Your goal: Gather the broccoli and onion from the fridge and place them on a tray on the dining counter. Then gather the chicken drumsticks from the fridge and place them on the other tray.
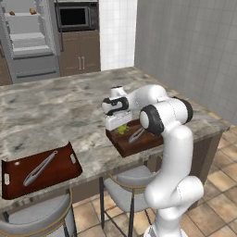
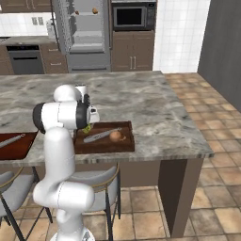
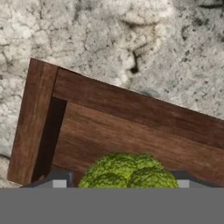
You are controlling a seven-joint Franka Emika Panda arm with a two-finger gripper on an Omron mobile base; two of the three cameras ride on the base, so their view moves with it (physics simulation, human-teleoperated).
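The broccoli sits between my gripper's fingertips, low over one corner of the right-hand brown tray on the dining counter. In the left base view my gripper points down, open around the broccoli just above that tray. The onion lies in the same tray beside metal tongs. Far back, the fridge stands open, with the two chicken drumsticks on its top shelf.
A second brown tray with tongs lies at the counter's near left edge. Grey-cushioned stools stand under the counter's front. A microwave and wooden cabinets flank the fridge.
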